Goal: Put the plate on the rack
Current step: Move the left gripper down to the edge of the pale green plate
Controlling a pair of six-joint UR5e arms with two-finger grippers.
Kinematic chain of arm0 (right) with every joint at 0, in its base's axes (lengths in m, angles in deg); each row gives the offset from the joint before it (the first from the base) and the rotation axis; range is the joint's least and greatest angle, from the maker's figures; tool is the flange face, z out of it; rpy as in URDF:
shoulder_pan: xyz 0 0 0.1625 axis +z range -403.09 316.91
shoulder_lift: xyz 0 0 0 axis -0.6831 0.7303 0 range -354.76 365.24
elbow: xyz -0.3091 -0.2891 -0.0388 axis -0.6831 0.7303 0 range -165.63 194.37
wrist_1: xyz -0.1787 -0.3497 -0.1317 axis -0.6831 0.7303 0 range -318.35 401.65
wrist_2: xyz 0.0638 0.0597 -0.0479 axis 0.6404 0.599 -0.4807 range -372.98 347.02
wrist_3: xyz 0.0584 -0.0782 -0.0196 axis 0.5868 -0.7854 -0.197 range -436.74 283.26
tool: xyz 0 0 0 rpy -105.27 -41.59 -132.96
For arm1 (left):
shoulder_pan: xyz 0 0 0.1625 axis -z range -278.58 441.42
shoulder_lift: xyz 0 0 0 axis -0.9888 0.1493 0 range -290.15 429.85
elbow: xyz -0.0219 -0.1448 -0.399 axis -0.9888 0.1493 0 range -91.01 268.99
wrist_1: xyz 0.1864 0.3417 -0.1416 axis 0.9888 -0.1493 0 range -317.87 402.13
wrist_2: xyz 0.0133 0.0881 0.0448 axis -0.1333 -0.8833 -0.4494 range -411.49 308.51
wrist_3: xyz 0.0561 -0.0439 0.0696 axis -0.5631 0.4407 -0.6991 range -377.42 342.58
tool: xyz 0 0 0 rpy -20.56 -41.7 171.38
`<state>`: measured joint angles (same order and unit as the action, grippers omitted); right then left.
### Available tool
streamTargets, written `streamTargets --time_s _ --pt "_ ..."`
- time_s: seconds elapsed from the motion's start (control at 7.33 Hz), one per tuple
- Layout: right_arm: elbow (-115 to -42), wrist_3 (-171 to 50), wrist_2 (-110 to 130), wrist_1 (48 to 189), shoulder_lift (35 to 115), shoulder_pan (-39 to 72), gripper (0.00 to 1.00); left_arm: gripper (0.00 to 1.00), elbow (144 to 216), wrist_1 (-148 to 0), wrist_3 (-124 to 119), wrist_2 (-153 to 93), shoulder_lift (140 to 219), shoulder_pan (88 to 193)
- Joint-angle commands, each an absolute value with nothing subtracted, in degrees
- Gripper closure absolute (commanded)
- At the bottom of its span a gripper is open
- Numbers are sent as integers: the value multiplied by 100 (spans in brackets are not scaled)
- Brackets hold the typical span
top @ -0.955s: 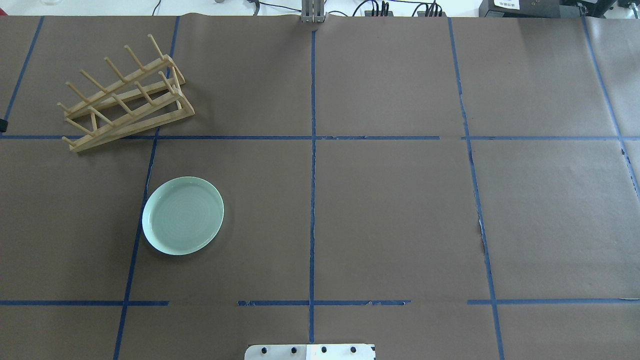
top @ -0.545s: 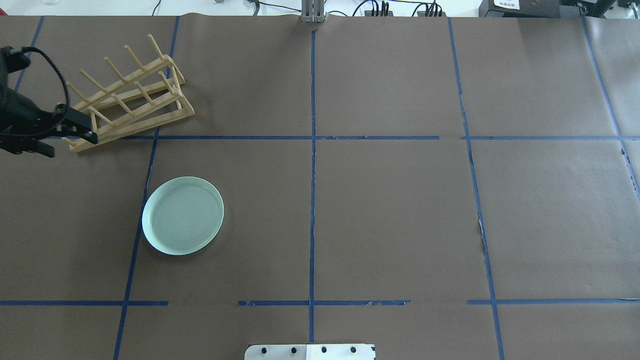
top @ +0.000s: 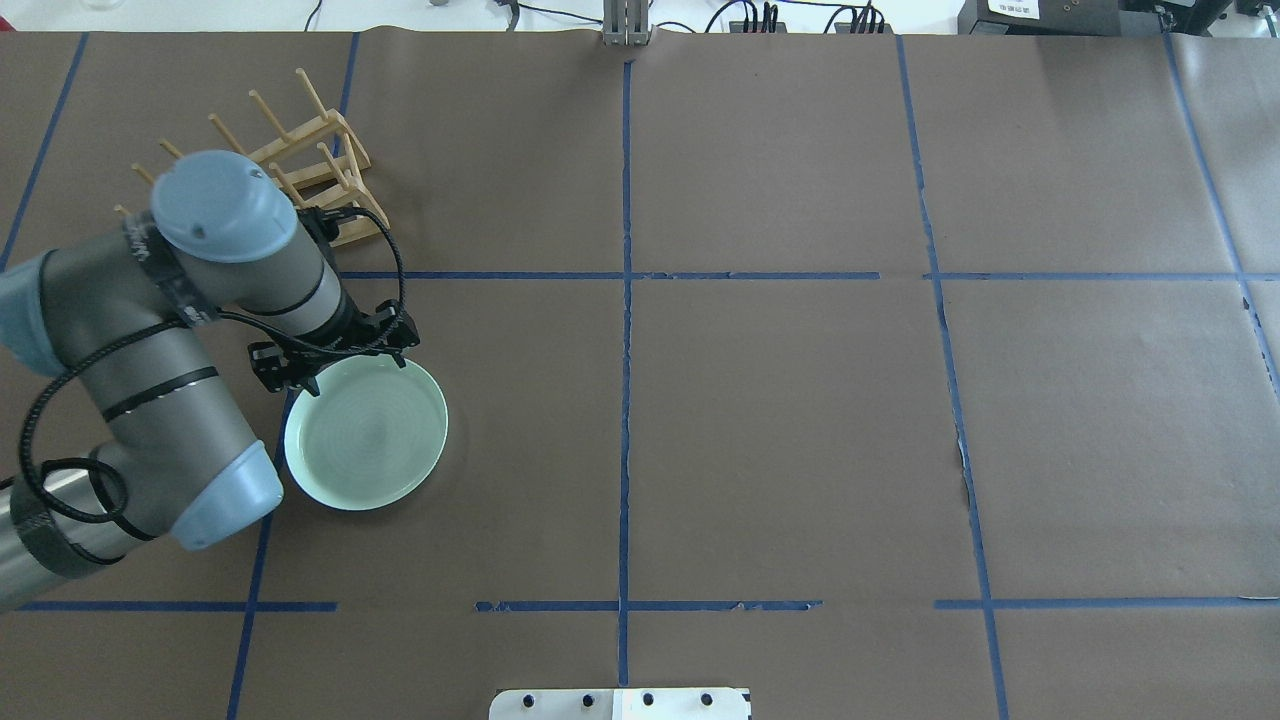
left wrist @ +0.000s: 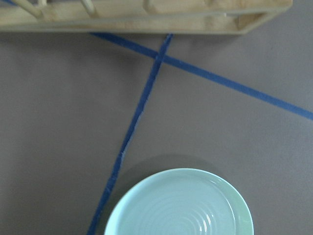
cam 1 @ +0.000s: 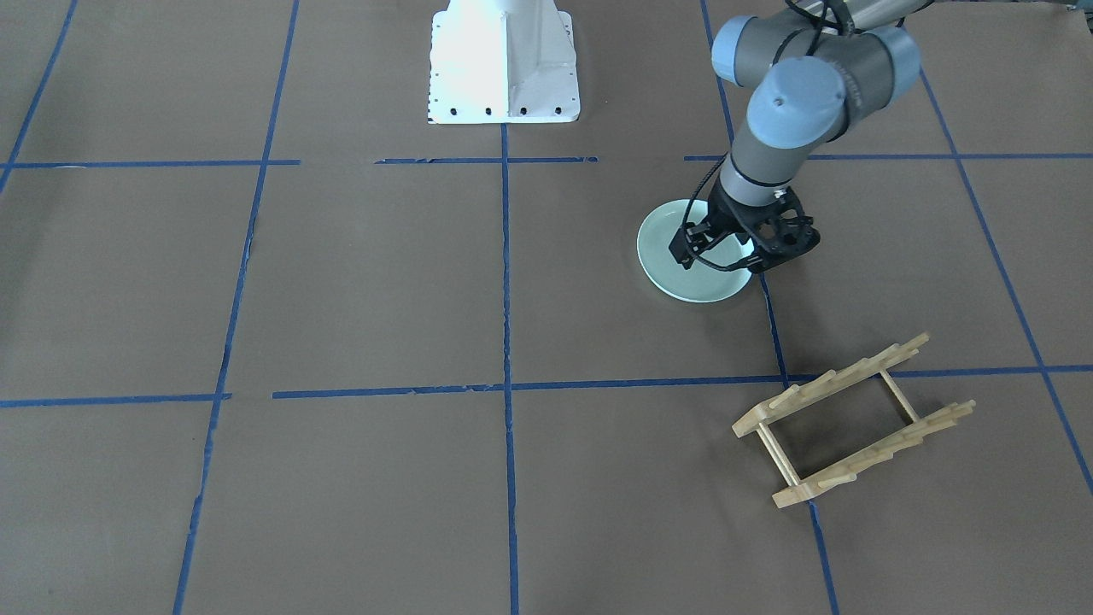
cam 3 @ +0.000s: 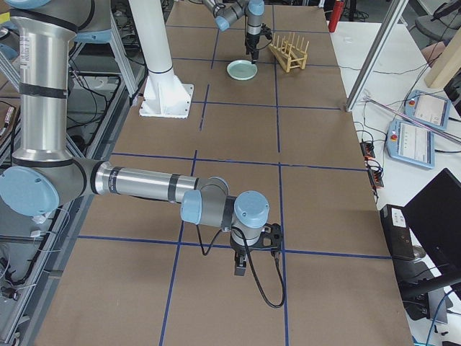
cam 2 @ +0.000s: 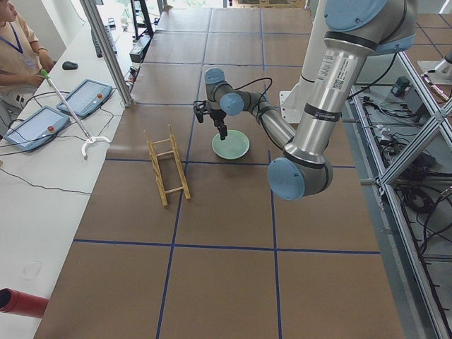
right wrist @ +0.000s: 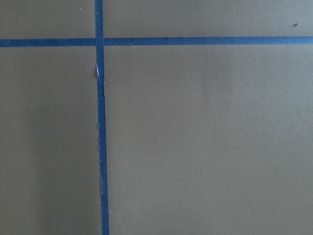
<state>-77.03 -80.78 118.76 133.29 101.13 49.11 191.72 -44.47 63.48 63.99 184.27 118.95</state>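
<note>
The pale mint-green plate (top: 372,440) lies flat on the brown table, left of centre; it also shows in the front view (cam 1: 696,286) and at the bottom of the left wrist view (left wrist: 181,208). The light-wood rack (top: 322,135) stands beyond it, partly hidden by my left arm, and is plain in the front view (cam 1: 830,382). My left gripper (top: 335,362) points down, open and empty, just above the plate's rim on the rack side (cam 1: 721,256). My right gripper (cam 3: 245,263) hangs low over bare table far from both; it is open.
Blue tape lines divide the brown paper into squares. The white robot base (cam 1: 504,60) sits at the near table edge. A metal post (top: 625,25) stands at the far edge. An operator's side table with tablets (cam 2: 35,123) lies past the rack.
My left arm has swung in from the left edge, past the rack, and its gripper now hangs over the plate's far rim. The plate and rack have not moved.
</note>
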Motion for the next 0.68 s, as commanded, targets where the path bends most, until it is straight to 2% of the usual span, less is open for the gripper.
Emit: streamTargets --time_s 0.0,0.55 --pt "-7703 -8070 11877 13332 10113 4911 0 3 18937 -4330 6388 6119 18620 11473" --pt "-7703 -8079 11877 13332 10113 4911 0 10 18542 -4365 5950 5662 19131 11464"
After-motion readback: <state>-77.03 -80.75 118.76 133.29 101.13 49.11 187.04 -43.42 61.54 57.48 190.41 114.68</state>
